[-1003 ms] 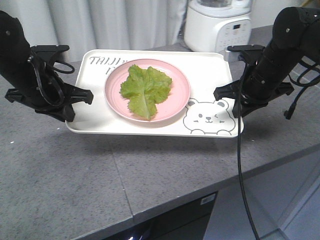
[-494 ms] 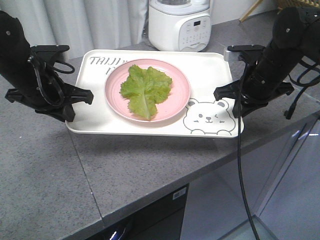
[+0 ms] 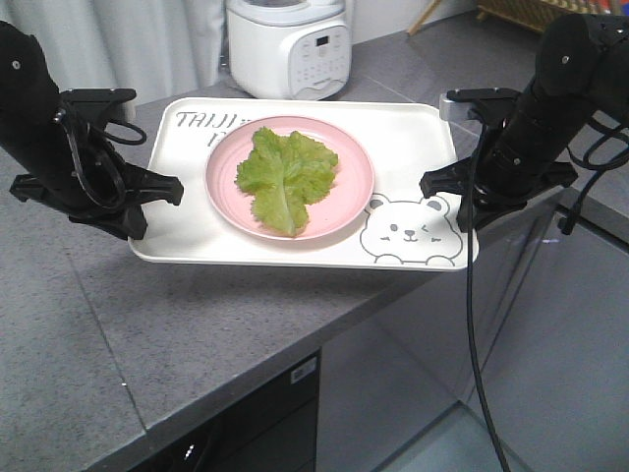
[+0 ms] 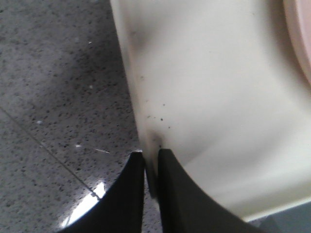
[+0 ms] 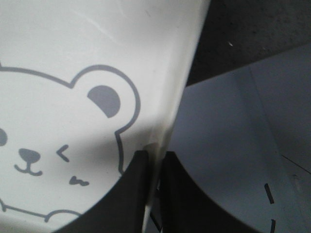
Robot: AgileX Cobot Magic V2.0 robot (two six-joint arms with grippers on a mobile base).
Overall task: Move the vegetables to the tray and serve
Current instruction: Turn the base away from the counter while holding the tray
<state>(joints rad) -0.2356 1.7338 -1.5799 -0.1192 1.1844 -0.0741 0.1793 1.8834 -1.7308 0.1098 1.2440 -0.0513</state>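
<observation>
- We record the left hand (image 4: 150, 162) closed on the left rim of the tray (image 3: 413, 138), with a finger on each side of the edge.
- The right hand (image 5: 154, 160) is clamped on the right rim, just beside the bear drawing (image 3: 408, 234).
- The tray sits level between both hands over the grey surface (image 3: 197, 324), its near right corner at the surface edge.
- A pink plate (image 3: 349, 211) rests on the tray, and the vegetables (image 3: 285, 172) lie flat on the plate.
- A white appliance (image 3: 288, 44) stands behind the tray.

The whole tray (image 3: 413, 138) and counter (image 3: 197, 324) were seen from the front, angled downward. The wrist views were set close behind the left hand (image 4: 150, 158) and right hand (image 5: 154, 156), each sharing a tray edge.
</observation>
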